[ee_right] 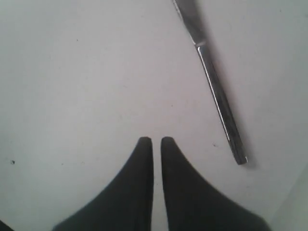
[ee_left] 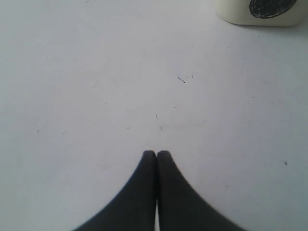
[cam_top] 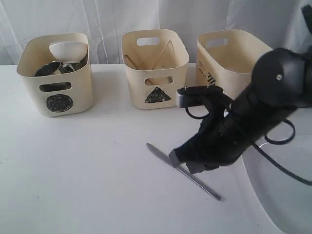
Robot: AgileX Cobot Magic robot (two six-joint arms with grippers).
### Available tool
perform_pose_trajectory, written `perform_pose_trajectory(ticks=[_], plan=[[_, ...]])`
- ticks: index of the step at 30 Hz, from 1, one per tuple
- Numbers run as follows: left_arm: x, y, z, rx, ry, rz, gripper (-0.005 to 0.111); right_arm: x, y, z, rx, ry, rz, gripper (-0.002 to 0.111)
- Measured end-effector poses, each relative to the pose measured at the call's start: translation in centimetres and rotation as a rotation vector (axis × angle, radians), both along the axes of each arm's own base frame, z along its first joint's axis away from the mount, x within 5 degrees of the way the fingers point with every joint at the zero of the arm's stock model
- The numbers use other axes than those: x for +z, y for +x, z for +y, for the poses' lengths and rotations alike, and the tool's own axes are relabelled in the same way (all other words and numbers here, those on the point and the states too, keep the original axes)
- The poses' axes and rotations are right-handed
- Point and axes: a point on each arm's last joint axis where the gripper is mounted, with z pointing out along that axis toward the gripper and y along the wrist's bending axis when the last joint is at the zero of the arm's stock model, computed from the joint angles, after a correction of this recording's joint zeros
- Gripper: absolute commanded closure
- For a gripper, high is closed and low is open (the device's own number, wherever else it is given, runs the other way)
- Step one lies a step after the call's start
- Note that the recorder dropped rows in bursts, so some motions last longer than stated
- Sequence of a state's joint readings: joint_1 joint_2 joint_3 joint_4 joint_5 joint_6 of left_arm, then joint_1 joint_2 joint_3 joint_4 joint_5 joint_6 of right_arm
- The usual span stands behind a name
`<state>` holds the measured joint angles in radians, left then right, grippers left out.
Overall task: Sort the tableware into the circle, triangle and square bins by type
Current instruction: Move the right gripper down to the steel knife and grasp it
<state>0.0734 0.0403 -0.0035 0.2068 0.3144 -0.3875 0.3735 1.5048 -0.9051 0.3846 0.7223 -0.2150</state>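
I see a white tabletop (cam_top: pixel 73 170), faintly scuffed and speckled up close. Along its far edge hangs a pale, softly pleated curtain (cam_top: pixel 107 17). The lighting looks even and diffuse, casting only soft shadows.
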Motion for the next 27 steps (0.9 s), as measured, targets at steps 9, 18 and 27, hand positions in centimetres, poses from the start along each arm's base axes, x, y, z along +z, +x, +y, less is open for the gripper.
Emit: perform_pose_trajectory(ticks=[9,18,27], plan=[[0.0,0.0,0.0,0.000,0.000,0.000,0.107,-1.0,-4.1,-1.6,-0.003,-0.001,-0.027,0.101],[0.0,0.0,0.0,0.000,0.000,0.000,0.107,-0.8,-3.1,-1.6,-0.046,0.020,-0.154,0.101],[0.0,0.0,0.0,0.000,0.000,0.000,0.107,-0.7,-2.8,-1.6,0.204,-0.075,-0.298,0.083]])
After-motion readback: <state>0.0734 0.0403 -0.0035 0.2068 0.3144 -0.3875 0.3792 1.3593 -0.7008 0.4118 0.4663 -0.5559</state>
